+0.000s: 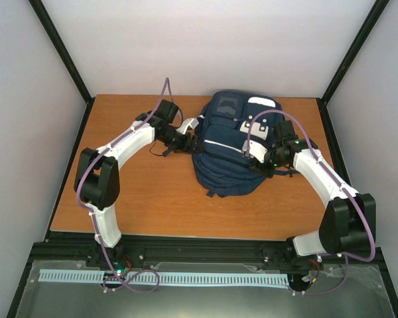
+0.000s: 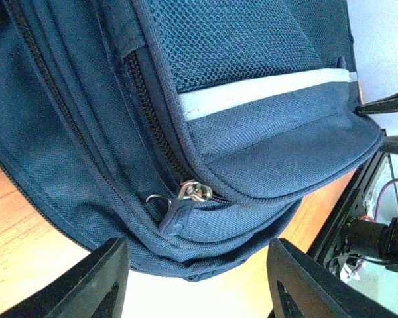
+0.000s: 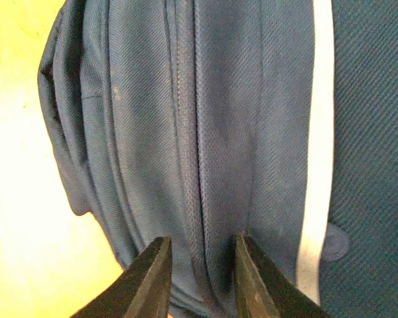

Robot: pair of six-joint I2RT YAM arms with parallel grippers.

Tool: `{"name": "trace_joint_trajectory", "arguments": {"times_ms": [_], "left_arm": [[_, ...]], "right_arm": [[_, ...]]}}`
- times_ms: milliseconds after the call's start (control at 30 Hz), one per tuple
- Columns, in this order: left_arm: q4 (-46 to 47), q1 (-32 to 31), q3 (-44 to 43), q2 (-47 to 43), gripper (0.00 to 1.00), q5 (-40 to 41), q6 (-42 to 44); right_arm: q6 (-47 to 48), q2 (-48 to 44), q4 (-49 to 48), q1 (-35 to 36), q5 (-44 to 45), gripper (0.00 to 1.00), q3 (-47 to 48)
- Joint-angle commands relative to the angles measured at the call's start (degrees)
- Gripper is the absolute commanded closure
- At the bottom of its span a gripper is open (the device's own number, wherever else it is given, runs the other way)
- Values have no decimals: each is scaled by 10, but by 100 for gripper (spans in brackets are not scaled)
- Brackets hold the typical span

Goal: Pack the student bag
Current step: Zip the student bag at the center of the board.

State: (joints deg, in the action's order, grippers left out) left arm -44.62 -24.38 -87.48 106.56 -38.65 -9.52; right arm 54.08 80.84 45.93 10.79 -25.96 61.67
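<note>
Your left pincer (image 2: 199, 246) stands released, its two dark fingers (image 2: 99, 281) spread wide with nothing between them. It points at the lower side of the student bag (image 1: 225, 149), and a zip pull (image 2: 176, 215) hangs just ahead of the gap, untouched. Above that zip you see a mesh pocket (image 2: 239, 40) edged by a white stripe (image 2: 265, 89).

Your right pincer (image 3: 202, 250) sits against the bag's other side with its jaws only a little apart. A ridge of navy fabric runs between them, but you cannot tell whether the pads actually pinch it.

The bag lies flat on the wooden table (image 1: 139, 192), towards the far middle, front panel up, with one arm at each flank.
</note>
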Motion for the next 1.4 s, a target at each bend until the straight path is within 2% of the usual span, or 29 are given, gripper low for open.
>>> {"name": "trace_joint_trajectory", "arguments": {"times_ms": [0, 133, 233, 367, 467, 567, 667, 733, 867, 1167, 1300, 1367], "left_arm": [[12, 2, -30, 15, 42, -35, 3], [-27, 2, -60, 42, 49, -31, 92], [-39, 2, -72, 53, 50, 0, 125], [-33, 2, -77, 65, 54, 8, 139], [-35, 1, -89, 79, 59, 18, 143], [-36, 1, -94, 81, 60, 25, 149], [-36, -1, -93, 85, 56, 32, 149], [-39, -6, -93, 91, 58, 44, 150], [-42, -15, -87, 92, 62, 45, 153], [-38, -41, -58, 80, 63, 62, 151], [-36, -41, -46, 70, 52, 71, 142], [-36, -41, -39, 63, 50, 81, 138]], "right_arm": [[32, -12, 36, 13, 18, 70, -20], [37, -8, 52, 14, 7, 56, -10], [64, 5, 108, 14, -53, 48, 25], [41, 37, 146, 20, -113, 45, 85], [2, 56, 132, 20, -152, 47, 133], [-45, 72, 100, 20, -167, 48, 154], [-100, 94, 47, 20, -133, 53, 152], [-126, 109, 21, 20, -106, 58, 151], [-140, 132, 0, 20, -85, 65, 150], [-158, 159, -19, 20, -68, 67, 134], [-158, 158, -17, 20, -68, 67, 133], [-154, 155, -6, 20, -68, 68, 137]]}}
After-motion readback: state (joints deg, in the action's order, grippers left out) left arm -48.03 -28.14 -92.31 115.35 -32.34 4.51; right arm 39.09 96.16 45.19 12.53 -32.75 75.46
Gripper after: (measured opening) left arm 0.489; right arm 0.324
